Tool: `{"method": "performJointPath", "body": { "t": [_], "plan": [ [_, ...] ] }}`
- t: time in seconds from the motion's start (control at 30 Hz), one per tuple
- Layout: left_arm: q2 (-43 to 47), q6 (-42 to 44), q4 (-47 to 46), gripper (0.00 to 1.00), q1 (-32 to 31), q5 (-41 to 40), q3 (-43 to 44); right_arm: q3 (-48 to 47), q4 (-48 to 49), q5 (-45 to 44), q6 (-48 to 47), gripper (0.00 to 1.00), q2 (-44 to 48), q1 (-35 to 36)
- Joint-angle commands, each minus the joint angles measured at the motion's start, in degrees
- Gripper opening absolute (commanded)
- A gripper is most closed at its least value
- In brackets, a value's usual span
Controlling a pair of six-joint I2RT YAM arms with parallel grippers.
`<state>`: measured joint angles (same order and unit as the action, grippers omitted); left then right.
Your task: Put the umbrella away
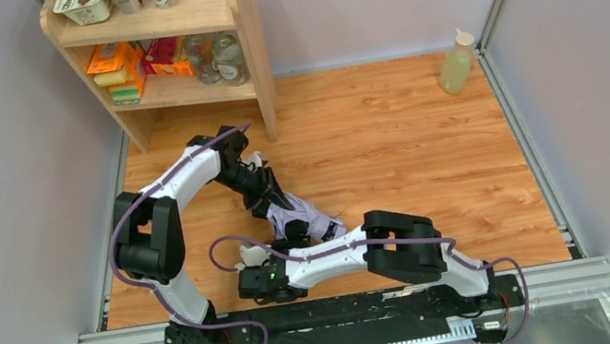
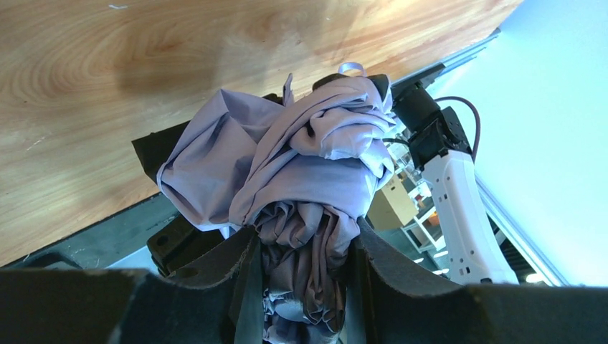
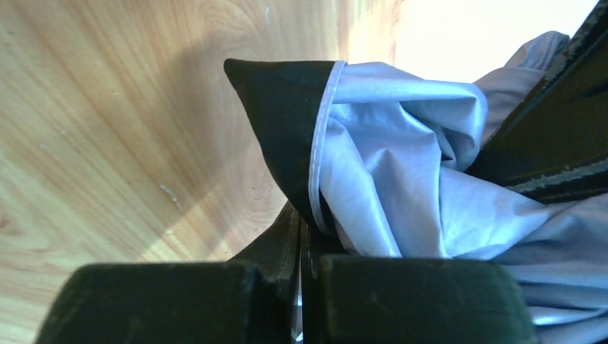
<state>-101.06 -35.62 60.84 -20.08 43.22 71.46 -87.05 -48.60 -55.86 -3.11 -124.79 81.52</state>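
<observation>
The umbrella (image 1: pixel 316 223) is a crumpled bundle of pale lilac fabric on the wooden floor, in front of the arm bases. My left gripper (image 1: pixel 283 211) reaches down onto it from the back left. In the left wrist view the left gripper (image 2: pixel 305 251) is shut on a thick bunch of the umbrella's canopy (image 2: pixel 301 158). My right gripper (image 1: pixel 260 252) comes in low from the right at the bundle's near left side. In the right wrist view the right gripper (image 3: pixel 301 233) is shut on a fold of the umbrella (image 3: pixel 401 179), black inside with a lilac hem. Ribs, shaft and handle are hidden.
A wooden shelf unit (image 1: pixel 253 40) stands at the back left, holding packages, cups and glass jars. A pale yellow-green bottle (image 1: pixel 456 62) stands at the back right corner. Grey walls close in both sides. A metal rail (image 1: pixel 353 313) runs along the near edge.
</observation>
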Motion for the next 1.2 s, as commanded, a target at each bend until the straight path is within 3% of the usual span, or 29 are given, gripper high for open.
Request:
{"method": "performJointPath", "body": {
  "t": [0.0,0.3,0.53,0.8,1.17],
  "plan": [
    [3.06,5.03,13.87,0.0,-0.14,-6.4,-4.31,1.26,-9.06,-17.43,-3.3,0.0,-0.19,-3.29],
    [4.46,4.68,10.88,0.0,-0.05,-5.95,-7.65,-0.23,-14.51,-20.18,1.97,0.0,0.43,-5.05],
    [3.67,4.68,2.47,0.0,-0.14,-9.38,-11.15,2.05,-2.4,-14.2,-0.04,0.0,1.39,-6.28],
    [-2.91,6.96,-6.77,0.0,-0.05,-14.04,-16.87,10.83,11.41,-7.26,-0.32,0.0,2.89,-8.83],
    [-3.18,6.79,-7.4,0.0,-0.05,-27.66,-21.71,17.26,16.78,18.82,0.74,0.0,9.91,-8.3]
  ]
}}
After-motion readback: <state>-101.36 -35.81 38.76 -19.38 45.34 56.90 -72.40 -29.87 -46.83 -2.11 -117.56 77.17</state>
